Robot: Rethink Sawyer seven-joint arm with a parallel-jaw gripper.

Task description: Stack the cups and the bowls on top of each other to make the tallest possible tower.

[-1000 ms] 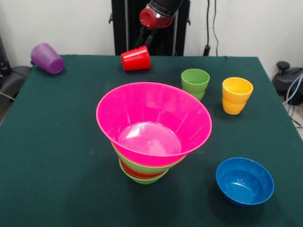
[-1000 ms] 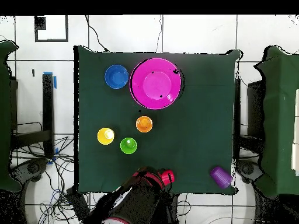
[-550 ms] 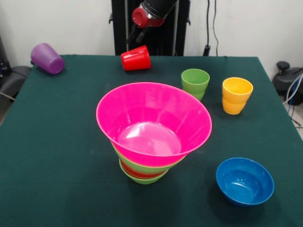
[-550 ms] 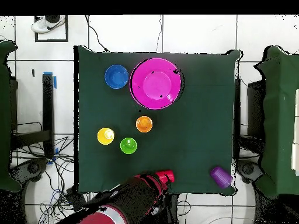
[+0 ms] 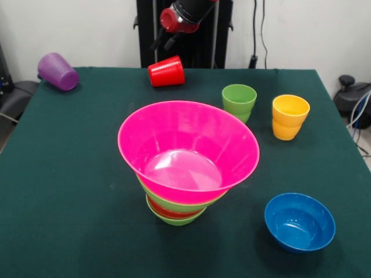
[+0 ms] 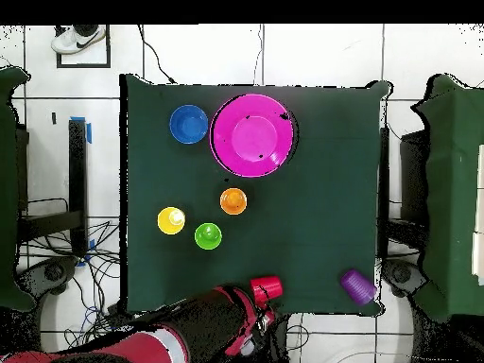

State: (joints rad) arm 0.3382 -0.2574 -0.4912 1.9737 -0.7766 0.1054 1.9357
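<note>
Five cups: purple, red, orange, light green and yellow, all apart from the tower.
Tower (image 5: 181, 174): four nested bowls on the green table (image 5: 69, 191); small green lowest, then red-orange, then large green, with the pink bowl (image 5: 188, 150) on top, leaning and opening toward the front camera.
Blue bowl (image 5: 299, 222): upright on the cloth, beside the tower, not part of it. In the overhead view the blue bowl (image 6: 189, 124) sits just beside the pink bowl (image 6: 251, 134).
Red cup (image 5: 166, 72): on its side near the table edge closest to my base, apart from my gripper. Overhead, the red cup (image 6: 267, 287) lies at the same edge.
Purple cup (image 5: 57, 71): on its side at a table corner, well apart from the rest.
Green cup (image 5: 239, 102): upright, behind the tower.
Yellow cup (image 5: 289, 117): upright, near the green cup.
Orange cup (image 6: 233, 200): upright, between the tower and the green cup; seen only from overhead, hidden behind the pink bowl in the front view.
My gripper (image 5: 163, 41): raised above and behind the red cup, touching nothing; it is open.
My arm (image 6: 194, 326): red and black, extending over the table edge next to the red cup.
</note>
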